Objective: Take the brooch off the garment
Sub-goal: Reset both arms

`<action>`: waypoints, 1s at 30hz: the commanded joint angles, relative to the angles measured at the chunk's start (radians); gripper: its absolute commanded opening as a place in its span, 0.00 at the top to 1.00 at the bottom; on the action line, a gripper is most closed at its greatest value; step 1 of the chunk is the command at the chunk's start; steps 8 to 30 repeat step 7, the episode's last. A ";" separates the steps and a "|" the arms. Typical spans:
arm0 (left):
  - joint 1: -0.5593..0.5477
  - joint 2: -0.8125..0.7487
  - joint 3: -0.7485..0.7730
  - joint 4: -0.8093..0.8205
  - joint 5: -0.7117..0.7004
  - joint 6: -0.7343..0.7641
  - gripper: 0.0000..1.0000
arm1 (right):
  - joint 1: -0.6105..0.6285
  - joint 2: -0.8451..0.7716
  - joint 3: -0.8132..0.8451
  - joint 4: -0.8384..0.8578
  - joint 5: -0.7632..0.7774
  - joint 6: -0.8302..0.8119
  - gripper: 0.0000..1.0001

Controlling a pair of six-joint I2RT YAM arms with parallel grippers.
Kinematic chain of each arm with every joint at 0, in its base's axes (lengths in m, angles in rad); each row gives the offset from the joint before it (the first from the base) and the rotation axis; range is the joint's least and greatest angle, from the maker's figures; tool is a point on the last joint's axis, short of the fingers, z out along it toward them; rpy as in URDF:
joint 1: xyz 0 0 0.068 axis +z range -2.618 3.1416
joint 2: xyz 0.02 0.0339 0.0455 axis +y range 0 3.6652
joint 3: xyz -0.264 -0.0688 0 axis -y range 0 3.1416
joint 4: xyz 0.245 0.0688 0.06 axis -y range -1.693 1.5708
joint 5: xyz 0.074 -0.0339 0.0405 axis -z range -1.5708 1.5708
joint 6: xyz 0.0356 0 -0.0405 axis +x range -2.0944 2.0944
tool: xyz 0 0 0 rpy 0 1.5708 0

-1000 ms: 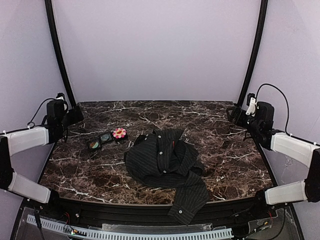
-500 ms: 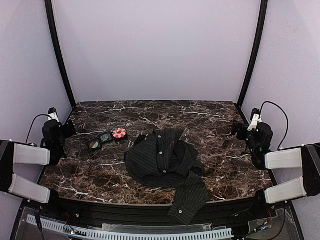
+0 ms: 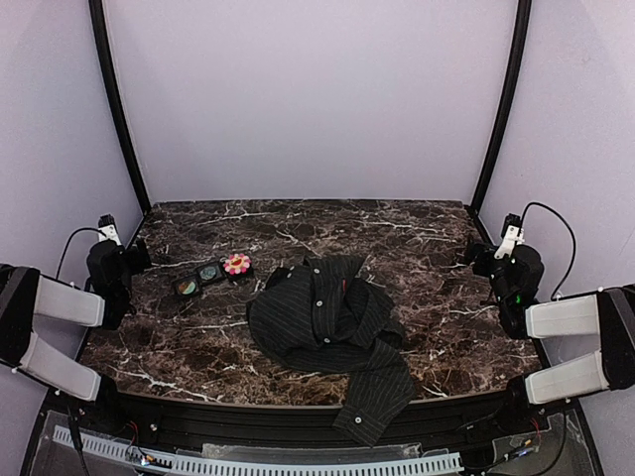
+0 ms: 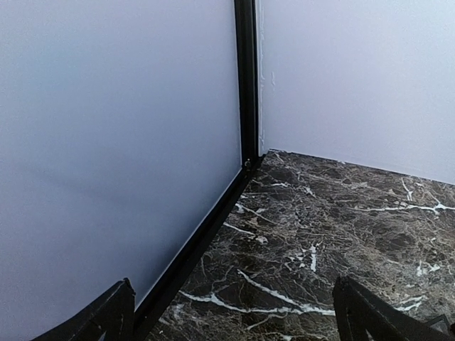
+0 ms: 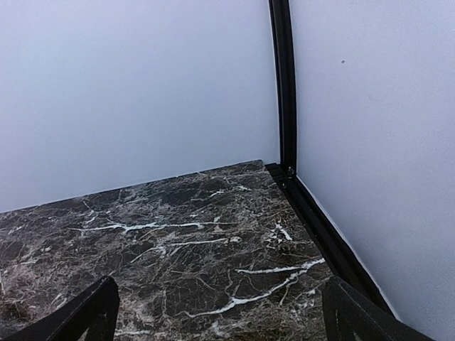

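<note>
top external view: a marble table [image 3: 446,327] holds a crumpled black shirt [image 3: 322,317] at its middle; the left claw [image 4: 234,316] and right claw [image 5: 217,312] sit by the side edges, both spread wide, empty; small trays [image 3: 203,274] beside the shirt carry the pink brooch [image 3: 236,264], apart from the cloth, so the removal looks done

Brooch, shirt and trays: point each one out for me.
brooch [image 3: 236,264], top view, its round centre.
shirt [image 3: 319,317], top view, the button strip.
trays [image 3: 211,280], top view, near rim of the middle one.
</note>
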 commanded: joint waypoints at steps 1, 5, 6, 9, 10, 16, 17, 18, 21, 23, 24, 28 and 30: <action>0.001 -0.005 -0.017 0.041 -0.005 0.018 0.01 | -0.005 -0.012 -0.015 0.046 0.019 -0.010 0.01; 0.001 -0.008 -0.030 0.065 0.011 0.018 0.01 | -0.004 -0.009 -0.014 0.045 0.017 -0.007 0.01; 0.001 -0.014 -0.030 0.062 0.009 0.018 0.01 | -0.005 -0.007 -0.014 0.043 0.014 -0.005 0.01; 0.001 -0.017 -0.028 0.055 0.006 0.018 0.01 | -0.004 -0.005 -0.012 0.039 0.012 0.000 0.01; 0.001 -0.017 -0.028 0.055 0.006 0.018 0.01 | -0.004 -0.005 -0.012 0.039 0.012 0.000 0.01; 0.001 -0.017 -0.028 0.055 0.006 0.018 0.01 | -0.004 -0.005 -0.012 0.039 0.012 0.000 0.01; 0.001 -0.017 -0.028 0.055 0.006 0.018 0.01 | -0.004 -0.005 -0.012 0.039 0.012 0.000 0.01; 0.001 -0.017 -0.028 0.055 0.006 0.018 0.01 | -0.004 -0.005 -0.012 0.039 0.012 0.000 0.01; 0.001 -0.017 -0.028 0.055 0.006 0.018 0.01 | -0.004 -0.005 -0.012 0.039 0.012 0.000 0.01; 0.001 -0.017 -0.028 0.055 0.006 0.018 0.01 | -0.004 -0.005 -0.012 0.039 0.012 0.000 0.01; 0.001 -0.017 -0.028 0.055 0.006 0.018 0.01 | -0.004 -0.005 -0.012 0.039 0.012 0.000 0.01; 0.001 -0.017 -0.028 0.055 0.006 0.018 0.01 | -0.004 -0.005 -0.012 0.039 0.012 0.000 0.01; 0.001 -0.017 -0.028 0.055 0.006 0.018 0.01 | -0.004 -0.005 -0.012 0.039 0.012 0.000 0.01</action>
